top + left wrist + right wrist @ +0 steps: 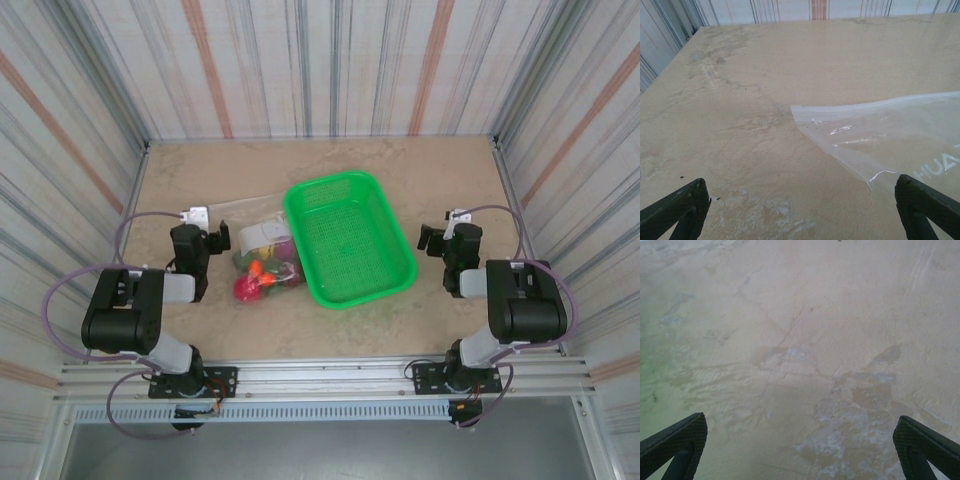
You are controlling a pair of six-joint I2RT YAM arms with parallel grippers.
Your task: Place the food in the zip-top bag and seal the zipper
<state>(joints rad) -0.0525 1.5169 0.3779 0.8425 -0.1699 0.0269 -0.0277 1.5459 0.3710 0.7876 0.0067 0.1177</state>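
Mottled beige counter enclosed by striped walls. From above: zip-top bag with food bunched at its near end, touching green basket. At left wrist: clear bag corner just ahead of left hand, spread wide, empty. Right hand likewise, over bare counter.

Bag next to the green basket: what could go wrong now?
1. The bag is clear, thin and flat on the table, so the open left gripper beside it might slip or pinch only one layer.
2. The food seems bunched inside its near end. I cannot tell if the mouth is sealed, so lifting could spill pieces.
3. The bag lies right against the basket, so a tug might drag the basket too.
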